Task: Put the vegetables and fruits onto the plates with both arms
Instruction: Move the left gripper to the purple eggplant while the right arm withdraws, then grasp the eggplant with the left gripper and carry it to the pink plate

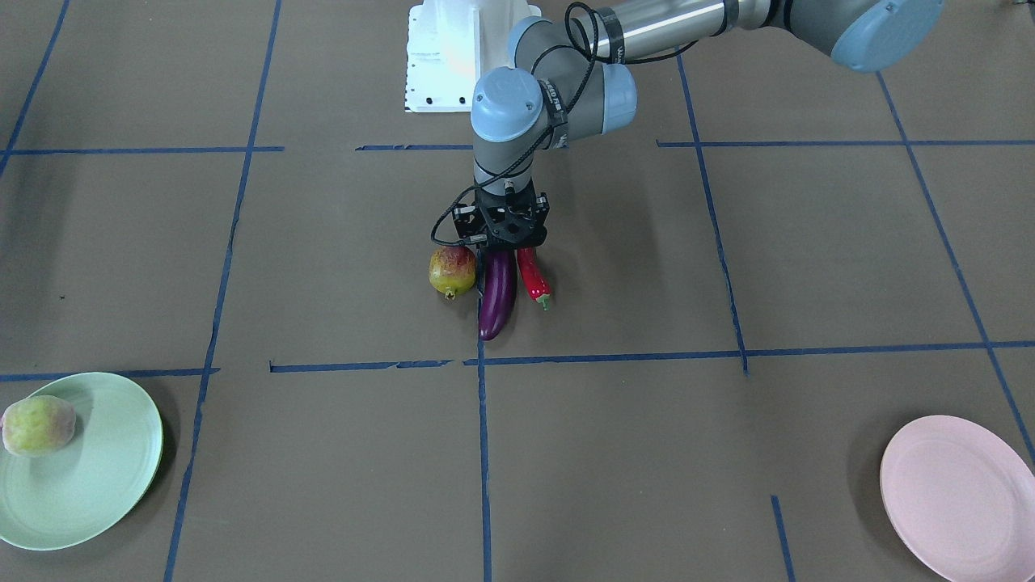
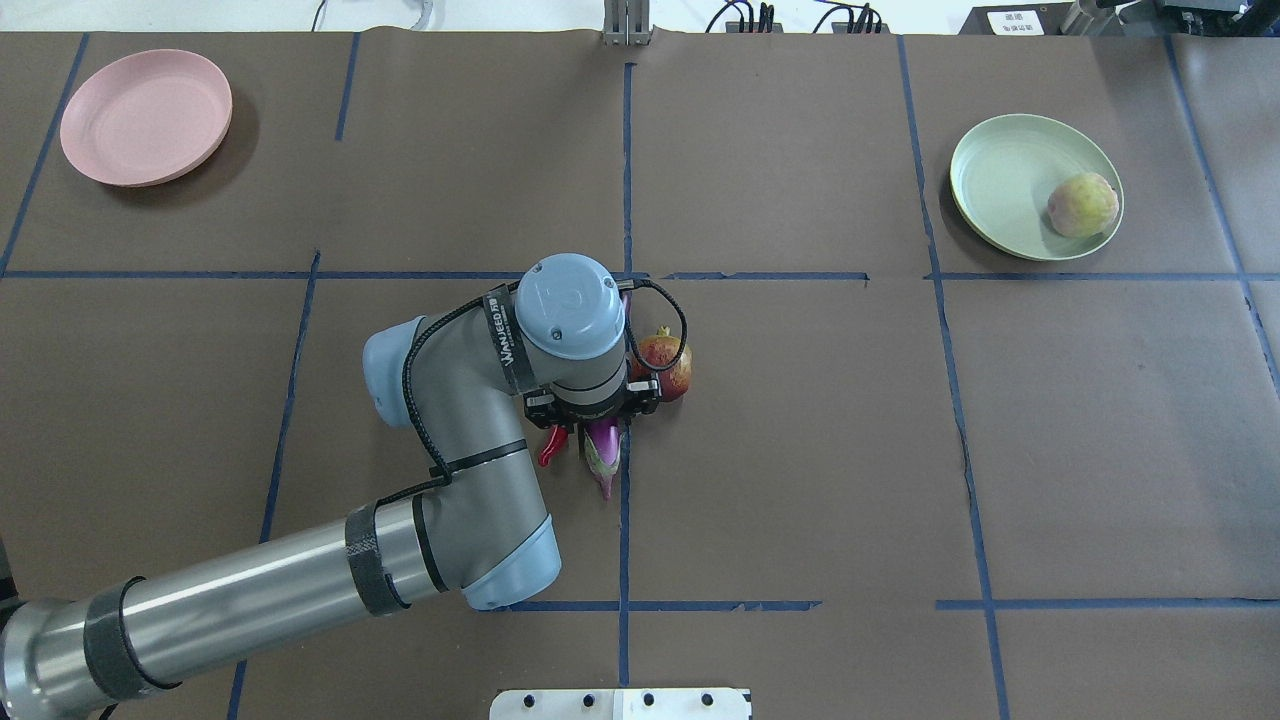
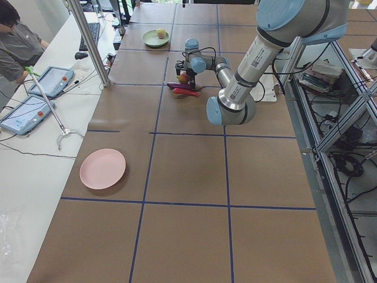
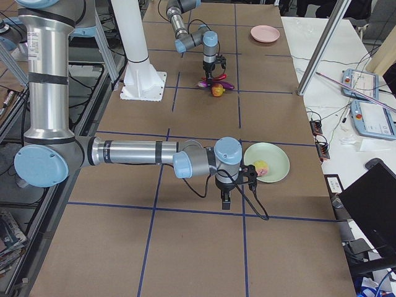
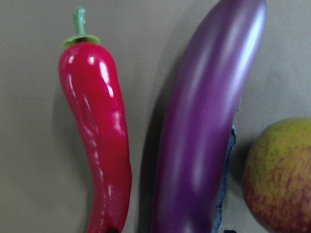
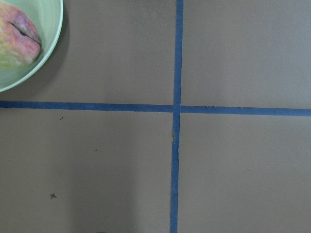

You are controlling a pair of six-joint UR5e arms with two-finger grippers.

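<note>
My left gripper points straight down over the purple eggplant, low above the table. Its jaws stand open, one on each side of the eggplant's capped end. The red chili lies close on one side of the eggplant and the pomegranate on the other. The left wrist view shows the chili, eggplant and pomegranate side by side. The peach sits on the green plate. The pink plate holds nothing. My right gripper hangs beside the green plate; it is open.
The brown table cover carries a grid of blue tape lines. The white robot base stands at the near edge. An operator and tablets are at a side table beyond the far edge.
</note>
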